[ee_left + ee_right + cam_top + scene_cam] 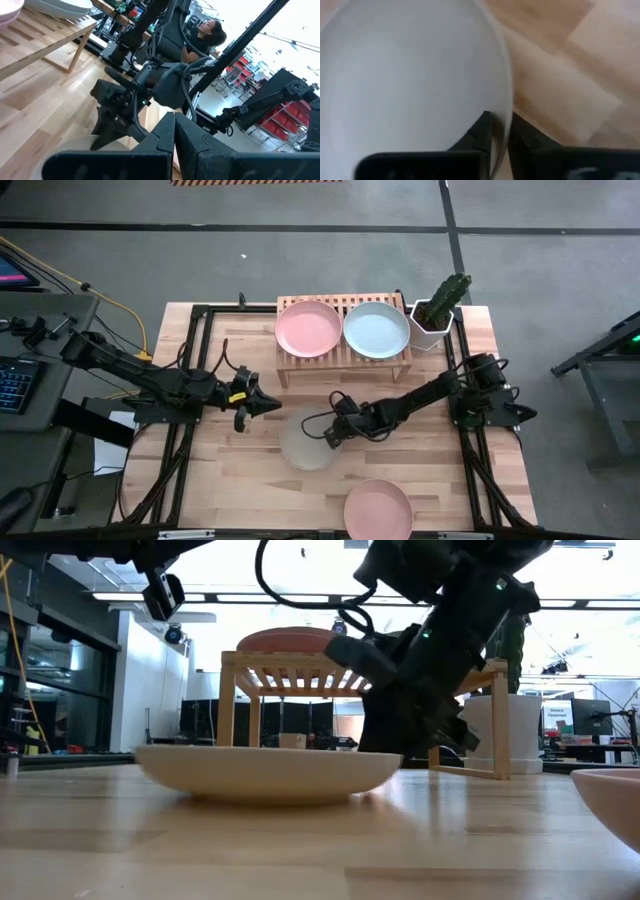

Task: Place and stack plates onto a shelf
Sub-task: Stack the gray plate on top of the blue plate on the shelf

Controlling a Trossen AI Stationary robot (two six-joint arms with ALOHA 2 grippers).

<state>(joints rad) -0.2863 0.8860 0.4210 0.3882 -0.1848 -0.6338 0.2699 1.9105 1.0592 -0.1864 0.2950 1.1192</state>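
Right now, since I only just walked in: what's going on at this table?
The right gripper has closed on the rim of a beige plate lying mid-table. A pink plate and a light blue plate already sit side by side on the shelf. Another pink plate waits at the near edge. The left gripper hovers shut beside the beige plate.

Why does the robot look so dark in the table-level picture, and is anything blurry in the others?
Low view: bright ceiling lights behind turn the right gripper nearly into a silhouette, while the beige plate is evenly lit. Right wrist view: the same plate's rim, pinched between the fingers, looks soft, too near the lens. High view: even light, faint shadows.
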